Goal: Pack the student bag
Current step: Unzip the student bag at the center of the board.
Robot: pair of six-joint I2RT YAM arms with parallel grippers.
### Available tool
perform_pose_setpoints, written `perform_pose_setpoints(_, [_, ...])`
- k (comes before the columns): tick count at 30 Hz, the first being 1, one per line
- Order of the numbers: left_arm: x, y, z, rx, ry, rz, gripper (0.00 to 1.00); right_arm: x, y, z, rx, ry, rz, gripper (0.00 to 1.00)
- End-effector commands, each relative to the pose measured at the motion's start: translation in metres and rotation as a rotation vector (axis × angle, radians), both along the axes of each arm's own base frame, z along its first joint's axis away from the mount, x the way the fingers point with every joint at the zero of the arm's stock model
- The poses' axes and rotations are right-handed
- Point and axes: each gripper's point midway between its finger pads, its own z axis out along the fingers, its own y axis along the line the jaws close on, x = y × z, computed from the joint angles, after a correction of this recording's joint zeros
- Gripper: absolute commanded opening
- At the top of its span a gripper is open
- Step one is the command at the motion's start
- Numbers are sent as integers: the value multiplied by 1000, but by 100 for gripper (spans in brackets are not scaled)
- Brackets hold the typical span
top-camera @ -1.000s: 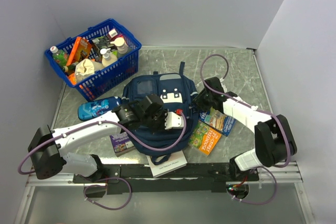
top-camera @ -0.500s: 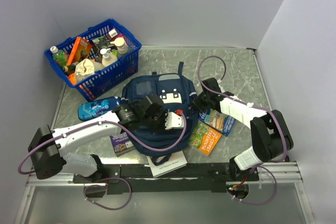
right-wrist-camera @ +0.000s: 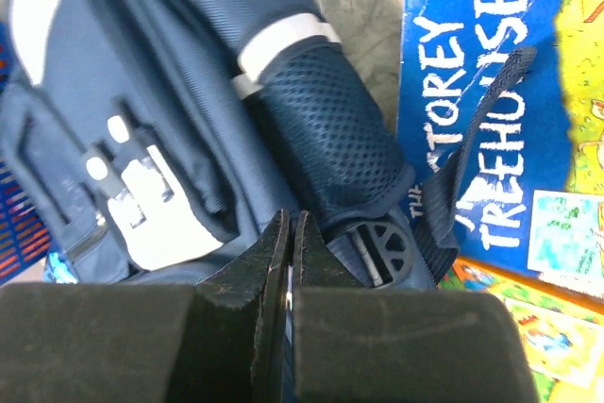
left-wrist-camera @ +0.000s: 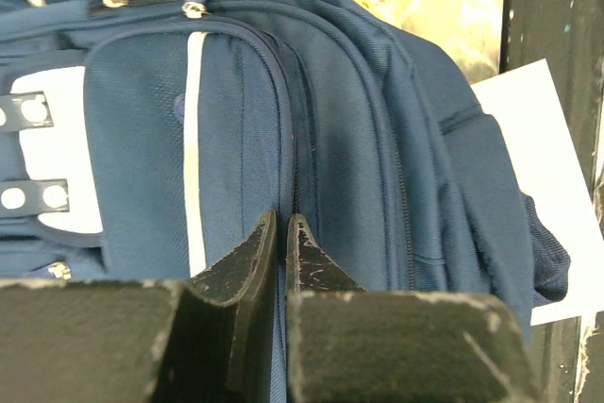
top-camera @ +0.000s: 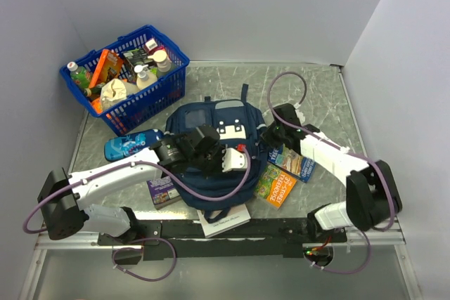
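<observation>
The student bag [top-camera: 204, 121], navy with a grey-blue front panel and white patches, lies flat in the middle of the table. My left gripper [top-camera: 223, 166] stands on its near half. In the left wrist view the student bag [left-wrist-camera: 359, 120] fills the frame, and the left gripper [left-wrist-camera: 281, 224] is shut on it where a zip seam runs in between the tips. My right gripper [top-camera: 266, 138] is at the bag's right edge. In the right wrist view the right gripper [right-wrist-camera: 288, 222] is shut, tips against the student bag [right-wrist-camera: 142, 63] beside a strap buckle [right-wrist-camera: 382, 252]; whether fabric is pinched is unclear.
A blue plastic basket [top-camera: 176, 54] full of bottles and packets stands at the back left. A blue pencil case [top-camera: 130, 145] and a purple book [top-camera: 163, 189] lie left of the bag. A blue Treehouse book [top-camera: 292, 159] and a green book [top-camera: 275, 185] lie to the right. White paper [top-camera: 225, 219] pokes out under the bag's near end.
The right gripper has closed from half open to shut at the bag's right edge, and its arm has shifted slightly. The left arm and gripper have stayed still.
</observation>
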Motion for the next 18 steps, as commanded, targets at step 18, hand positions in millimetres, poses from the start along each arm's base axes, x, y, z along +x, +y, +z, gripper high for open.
perform_pose_setpoints(18, [46, -4, 48, -148, -136, 132, 1, -84, -28, -15, -9, 84, 42, 0])
